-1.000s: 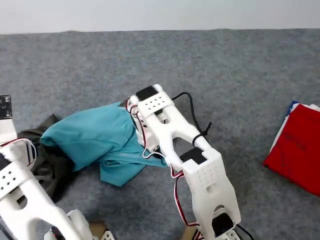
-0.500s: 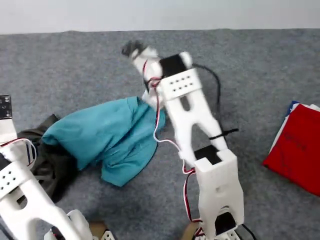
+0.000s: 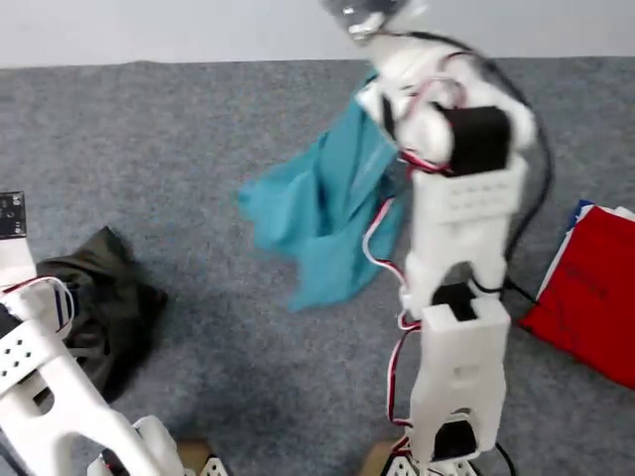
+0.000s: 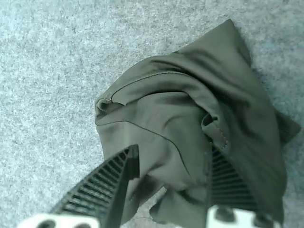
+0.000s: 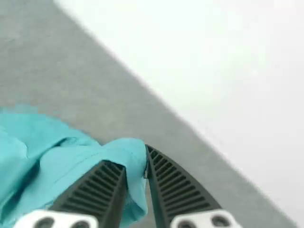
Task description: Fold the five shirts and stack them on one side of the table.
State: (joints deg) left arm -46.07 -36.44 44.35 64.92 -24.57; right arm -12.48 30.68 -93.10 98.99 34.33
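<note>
Right gripper (image 5: 145, 156), fingers clamped on teal shirt (image 3: 327, 213), which hangs over the table (image 3: 198, 119); left gripper (image 4: 172, 154), fingers apart, above crumpled dark shirt (image 4: 190, 104) at left; folded red shirt (image 3: 590, 293) at right edge.

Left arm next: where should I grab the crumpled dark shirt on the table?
Probably the raised stitched fold of the dark shirt, from straight above: it stands proud of the flat heap, and the open left gripper hangs right over it.

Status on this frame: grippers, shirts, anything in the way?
Right gripper shut on teal shirt, held above table. Left gripper open over dark shirt. Folded red shirt at table edge.
</note>
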